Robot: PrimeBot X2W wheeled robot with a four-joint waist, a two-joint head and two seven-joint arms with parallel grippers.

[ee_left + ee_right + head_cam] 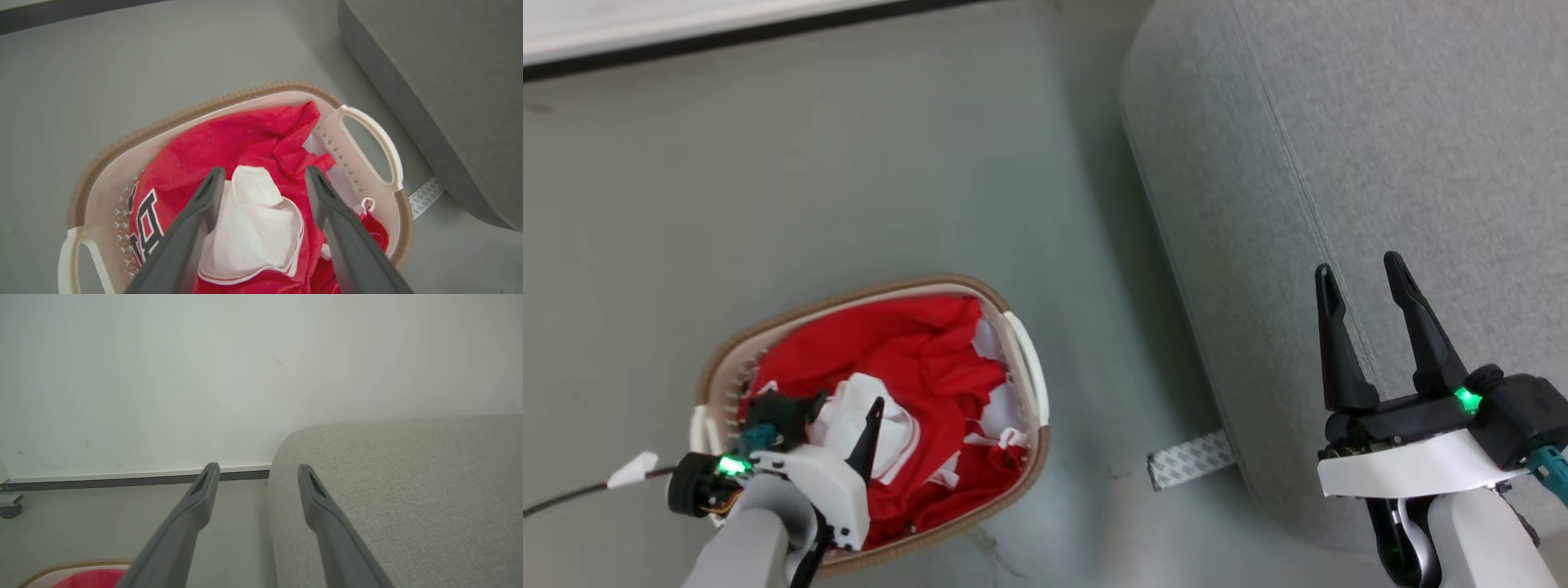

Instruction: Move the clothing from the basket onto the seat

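Observation:
The cream basket (866, 291) with a brown rim stands on the grey floor at the lower left. It is heaped with the red clothing (907, 351), white trim showing. My left gripper (837, 412) hangs over the heap, open. In the left wrist view the left gripper (264, 173) straddles a white fold of the clothing (229, 143); black and white lettering shows at the basket's (184, 116) left wall. My right gripper (1360, 269) is open and empty above the light grey seat (1339, 122). The right gripper (258, 468) points past the seat's (408, 477) rounded edge toward the wall.
A strip of patterned tape (1188, 459) lies on the floor between basket and seat. A wall with a white baseboard (645, 33) runs along the far side. A cable with a white tag (633, 468) trails at the left.

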